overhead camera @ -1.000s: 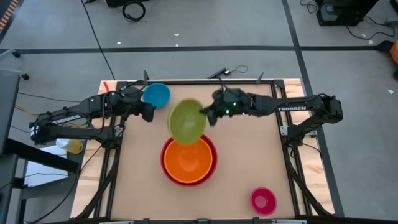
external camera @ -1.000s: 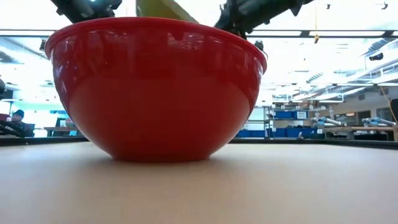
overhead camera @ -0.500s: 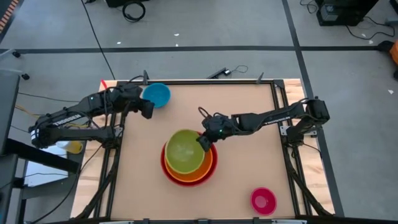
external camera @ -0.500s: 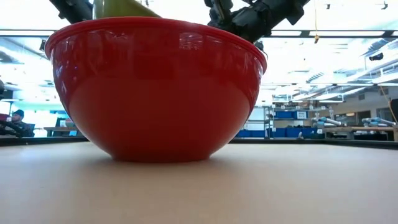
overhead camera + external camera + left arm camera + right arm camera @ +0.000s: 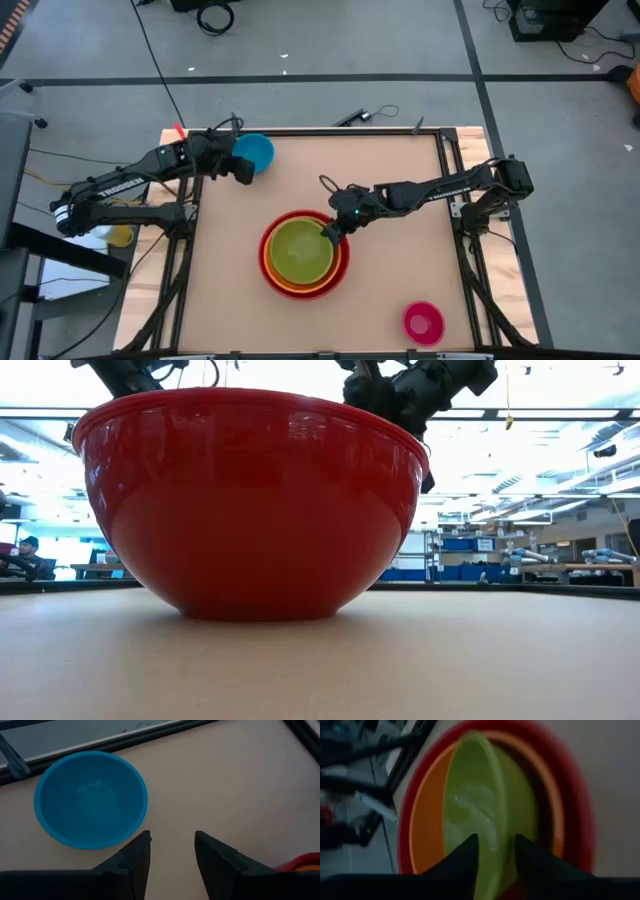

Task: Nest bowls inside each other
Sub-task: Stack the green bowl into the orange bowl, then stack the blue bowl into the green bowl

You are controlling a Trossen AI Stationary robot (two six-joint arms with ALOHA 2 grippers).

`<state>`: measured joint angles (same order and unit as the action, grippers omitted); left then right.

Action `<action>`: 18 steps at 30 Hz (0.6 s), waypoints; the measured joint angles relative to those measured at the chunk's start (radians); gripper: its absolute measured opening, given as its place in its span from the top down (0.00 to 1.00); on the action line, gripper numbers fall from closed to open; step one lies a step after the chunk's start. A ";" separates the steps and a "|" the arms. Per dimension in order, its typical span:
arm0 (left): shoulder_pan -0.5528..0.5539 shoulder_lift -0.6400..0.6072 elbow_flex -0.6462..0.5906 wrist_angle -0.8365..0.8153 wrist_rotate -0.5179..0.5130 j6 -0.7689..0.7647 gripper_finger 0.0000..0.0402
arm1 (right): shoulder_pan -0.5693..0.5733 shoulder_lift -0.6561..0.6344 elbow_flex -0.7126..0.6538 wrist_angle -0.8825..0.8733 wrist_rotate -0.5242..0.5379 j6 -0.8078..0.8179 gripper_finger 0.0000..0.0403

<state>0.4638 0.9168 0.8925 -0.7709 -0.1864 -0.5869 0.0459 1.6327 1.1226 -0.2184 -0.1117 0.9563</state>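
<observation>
The lime green bowl (image 5: 298, 250) sits tilted inside the orange bowl (image 5: 426, 820), which sits in the red bowl (image 5: 250, 500) at the table's middle. My right gripper (image 5: 332, 230) is at the green bowl's far right rim (image 5: 504, 827). It is open, one finger inside the bowl and one outside, with a gap showing on either side of the rim. The blue bowl (image 5: 90, 797) stands on its base at the far left. My left gripper (image 5: 172, 850) hovers open just near of it, over bare table. The pink bowl (image 5: 423, 322) stands at the near right.
Bare tabletop (image 5: 400, 270) lies between the stack and the pink bowl, and between the blue bowl and the stack. The table's dark frame rail (image 5: 100, 742) runs just behind the blue bowl. In the low view the red bowl hides the other bowls.
My right gripper has carried the green bowl down and toward the near edge. The bowl was tilted above the stack. It now lies tilted inside the orange bowl. My left gripper has shifted slightly toward the far edge, closer to the blue bowl.
</observation>
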 joint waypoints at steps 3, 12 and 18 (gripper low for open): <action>0.000 0.023 0.000 0.003 0.000 0.021 0.61 | -0.032 -0.042 0.001 -0.050 -0.001 0.065 0.60; 0.145 0.152 0.000 0.027 0.000 0.179 0.61 | -0.133 -0.244 0.001 -0.079 0.155 0.032 0.57; 0.387 0.323 0.000 0.026 0.050 0.275 0.61 | -0.167 -0.287 0.001 -0.099 0.174 0.030 0.57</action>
<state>0.8507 1.2395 0.8925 -0.7444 -0.1364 -0.3117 -0.1215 1.3460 1.1236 -0.3176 0.0628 0.9859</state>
